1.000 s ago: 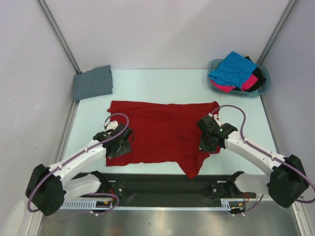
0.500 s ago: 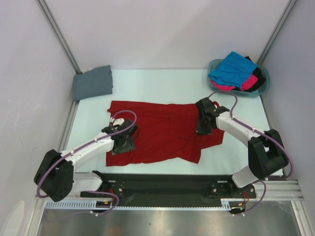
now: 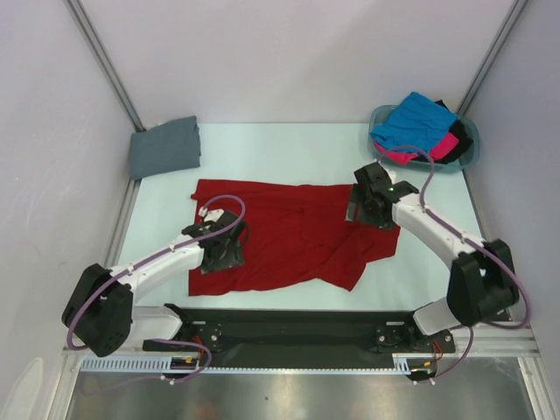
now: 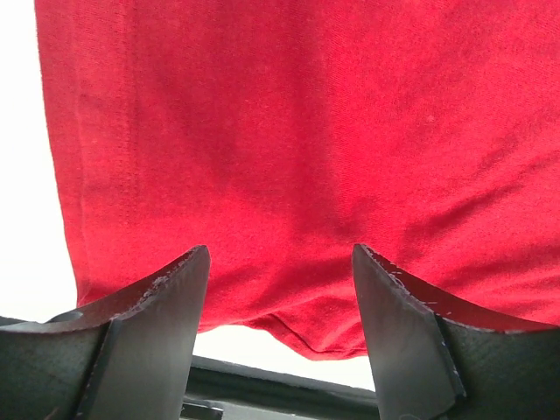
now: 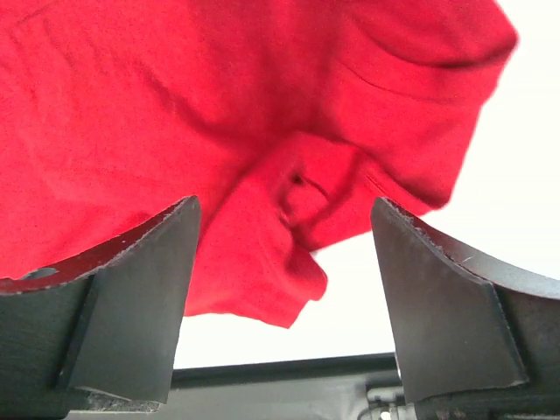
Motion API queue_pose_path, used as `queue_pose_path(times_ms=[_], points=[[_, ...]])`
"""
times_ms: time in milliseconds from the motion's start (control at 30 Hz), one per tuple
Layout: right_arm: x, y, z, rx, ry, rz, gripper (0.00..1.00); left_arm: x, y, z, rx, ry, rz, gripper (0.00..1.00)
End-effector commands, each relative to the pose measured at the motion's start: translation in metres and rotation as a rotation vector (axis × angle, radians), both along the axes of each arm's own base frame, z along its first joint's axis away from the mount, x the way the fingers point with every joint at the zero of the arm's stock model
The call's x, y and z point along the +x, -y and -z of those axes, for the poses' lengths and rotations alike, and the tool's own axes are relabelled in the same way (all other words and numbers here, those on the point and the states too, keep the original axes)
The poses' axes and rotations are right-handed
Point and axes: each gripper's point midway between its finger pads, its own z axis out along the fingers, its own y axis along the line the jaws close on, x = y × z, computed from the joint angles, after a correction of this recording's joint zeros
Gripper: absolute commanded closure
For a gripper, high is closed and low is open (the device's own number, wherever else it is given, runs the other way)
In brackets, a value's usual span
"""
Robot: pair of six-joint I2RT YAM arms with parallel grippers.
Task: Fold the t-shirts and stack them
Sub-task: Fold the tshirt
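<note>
A deep red t-shirt lies spread across the middle of the table, its right side rumpled and folded inward. My left gripper hovers over the shirt's left part, open, with red cloth under the fingers and nothing pinched. My right gripper hangs over the shirt's right part, jaws wide, above a bunched fold of red cloth that it does not hold. A folded slate grey t-shirt rests at the back left. Bright blue, hot pink and black t-shirts are piled in the basket.
The teal plastic basket stands at the back right corner. A black rail with the arm bases runs along the near edge. Metal frame posts rise at the back left and back right.
My right gripper carried the shirt's right flap back and inward, then opened and let it go. The shirt's near right corner has drawn in. My left gripper shifted slightly right.
</note>
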Motion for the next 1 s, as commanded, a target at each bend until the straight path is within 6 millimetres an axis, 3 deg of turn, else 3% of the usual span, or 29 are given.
queue_pose_path(times_ms=[0, 100, 133, 200, 233, 333, 500, 633, 800, 900, 967], points=[[-0.026, 0.029, -0.023, -0.061, 0.012, 0.088, 0.16, 0.012, 0.014, -0.007, -0.042, 0.026, 0.033, 0.27], [-0.057, 0.024, -0.013, 0.036, -0.018, 0.125, 0.16, 0.014, 0.018, -0.007, -0.054, 0.027, 0.049, 0.27], [-0.066, 0.013, -0.009, 0.119, -0.039, 0.109, 0.16, 0.015, 0.019, -0.007, -0.058, 0.032, 0.051, 0.28], [-0.073, 0.000, -0.010, 0.244, 0.010, 0.122, 0.17, 0.016, 0.021, -0.008, -0.066, 0.034, 0.065, 0.28], [-0.083, -0.009, 0.005, 0.307, -0.015, 0.128, 0.20, 0.017, 0.022, -0.008, -0.070, 0.038, 0.070, 0.28], [-0.098, -0.014, 0.014, 0.368, -0.013, 0.150, 0.23, 0.019, 0.026, -0.009, -0.082, 0.043, 0.090, 0.28], [-0.109, -0.020, 0.026, 0.372, -0.011, 0.165, 0.26, 0.017, 0.026, -0.008, -0.092, 0.051, 0.109, 0.28], [-0.115, -0.033, 0.040, 0.427, -0.025, 0.147, 0.36, 0.015, 0.024, -0.008, -0.096, 0.057, 0.108, 0.28], [-0.120, -0.027, 0.058, 0.380, -0.055, 0.160, 0.43, 0.012, 0.023, -0.006, -0.093, 0.052, 0.104, 0.28], [-0.119, -0.031, 0.062, 0.392, -0.046, 0.148, 0.50, 0.012, 0.022, -0.005, -0.089, 0.047, 0.101, 0.28], [-0.118, -0.034, 0.063, 0.406, -0.034, 0.134, 0.63, 0.013, 0.022, -0.005, -0.084, 0.044, 0.101, 0.28]])
